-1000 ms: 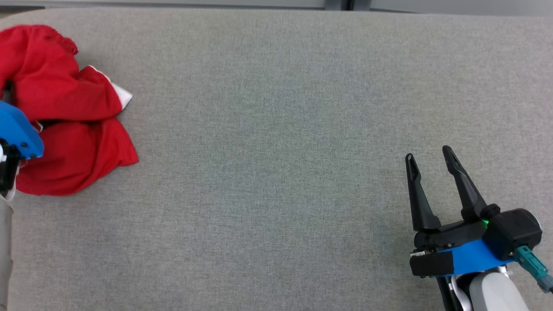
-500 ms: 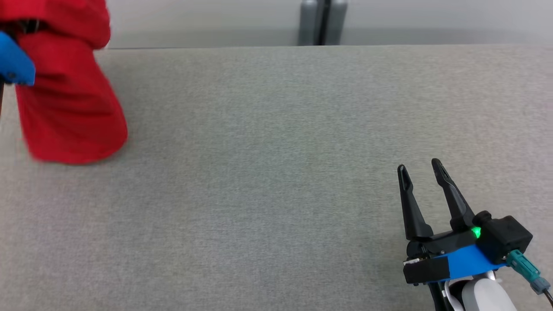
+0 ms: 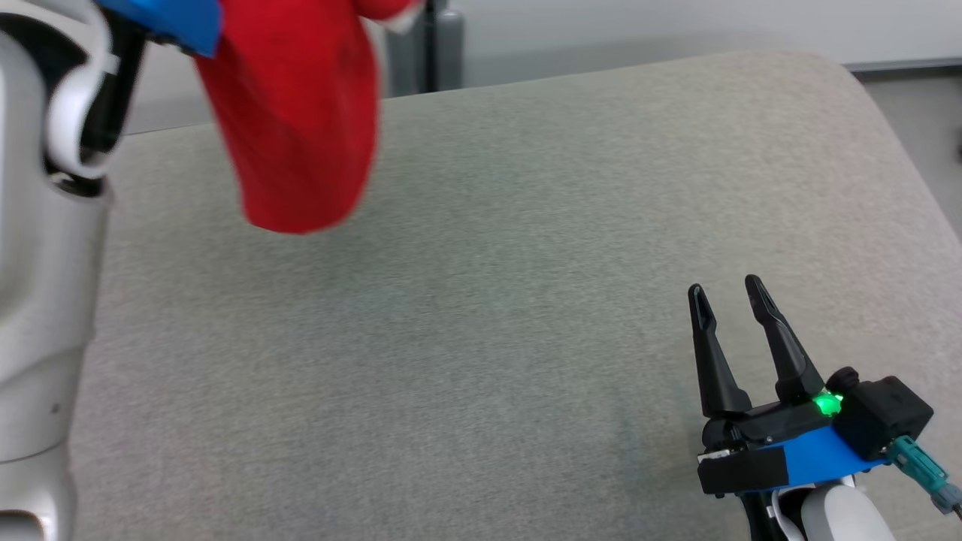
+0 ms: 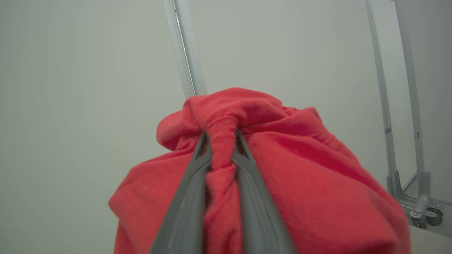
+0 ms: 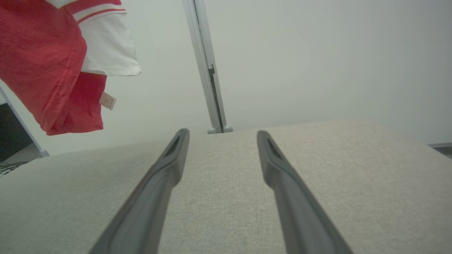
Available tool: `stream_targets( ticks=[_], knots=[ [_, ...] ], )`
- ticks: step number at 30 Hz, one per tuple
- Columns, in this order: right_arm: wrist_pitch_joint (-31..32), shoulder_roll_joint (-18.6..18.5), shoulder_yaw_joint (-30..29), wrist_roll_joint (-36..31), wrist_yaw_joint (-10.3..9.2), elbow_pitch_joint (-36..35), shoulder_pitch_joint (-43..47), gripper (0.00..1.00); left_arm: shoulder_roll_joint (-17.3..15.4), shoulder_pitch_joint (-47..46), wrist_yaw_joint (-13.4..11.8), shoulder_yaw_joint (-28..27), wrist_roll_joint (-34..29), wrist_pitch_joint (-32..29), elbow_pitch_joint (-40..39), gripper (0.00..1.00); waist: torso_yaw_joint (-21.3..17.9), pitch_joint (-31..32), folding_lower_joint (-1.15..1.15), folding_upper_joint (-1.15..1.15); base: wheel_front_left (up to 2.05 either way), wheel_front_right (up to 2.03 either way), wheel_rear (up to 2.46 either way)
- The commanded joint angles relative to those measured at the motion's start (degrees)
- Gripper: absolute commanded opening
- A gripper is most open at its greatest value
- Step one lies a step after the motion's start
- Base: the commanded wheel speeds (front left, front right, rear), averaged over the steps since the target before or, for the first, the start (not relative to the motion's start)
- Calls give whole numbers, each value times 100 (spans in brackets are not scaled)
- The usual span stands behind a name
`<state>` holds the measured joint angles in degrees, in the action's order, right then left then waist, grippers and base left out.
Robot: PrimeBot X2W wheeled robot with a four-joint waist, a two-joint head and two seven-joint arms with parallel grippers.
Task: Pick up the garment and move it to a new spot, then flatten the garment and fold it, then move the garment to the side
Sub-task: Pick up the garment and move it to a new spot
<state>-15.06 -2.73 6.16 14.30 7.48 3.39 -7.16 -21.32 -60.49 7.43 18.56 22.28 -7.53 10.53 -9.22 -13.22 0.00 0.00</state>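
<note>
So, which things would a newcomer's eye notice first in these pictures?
First, the red garment, bunched and hanging in the air at the head view's upper left, pinched by the left end effector. Next, the right end effector, open and empty, over the grey cushioned surface at the lower right.

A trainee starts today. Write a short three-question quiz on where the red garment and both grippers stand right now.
1. True or false: the red garment lies flat on the grey table.
2. What is the left gripper shut on? A) nothing B) the garment C) the table's edge
3. Fill in: the right gripper is ____ and holds nothing.
Key: 1 false, it hangs in the air; 2 B; 3 open.
</note>
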Motion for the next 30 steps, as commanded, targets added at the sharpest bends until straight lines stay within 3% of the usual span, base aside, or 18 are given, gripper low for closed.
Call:
stream_targets(
  ticks=[1, 6, 10, 25, 26, 27, 30],
  knots=[
    [-16, -31, -5, 72, 3, -22, -29, 100, 70, -38, 7, 112, -21, -16, -62, 0, -194, 46, 0, 0, 0, 0, 0],
    [-17, -28, 48, 142, 3, -13, -41, 100, 316, 441, -9, 389, 70, 59, 81, 0, -429, -27, 0, 0, 0, 0, 0],
    [-17, -26, 69, 174, 3, -38, -87, 100, 326, 1072, -15, 605, 37, 251, 346, 0, -529, -91, 0, 0, 0, 0, 0],
    [-17, -27, 62, 7, 3, 195, 31, 100, 913, 3069, -10, 1470, 162, 1262, 1703, 0, -280, 24, 0, 0, 0, 0, 0],
    [-17, -27, 78, 0, 3, 204, 32, 100, 960, 3100, -27, 1501, 137, 1363, 1780, 94, -253, 40, 0, 0, 0, 0, 0],
    [-18, -29, 62, -15, 3, 209, 41, 100, 1014, 3131, -44, 1526, 121, 1481, 1840, 100, -208, 64, 0, 0, 0, 0, 0],
    [-17, -28, 29, 21, 3, 165, 61, 100, 1135, 3114, -102, 1501, 88, 1875, 1928, 100, -71, 131, 0, 0, 0, 0, 0]
  ],
)
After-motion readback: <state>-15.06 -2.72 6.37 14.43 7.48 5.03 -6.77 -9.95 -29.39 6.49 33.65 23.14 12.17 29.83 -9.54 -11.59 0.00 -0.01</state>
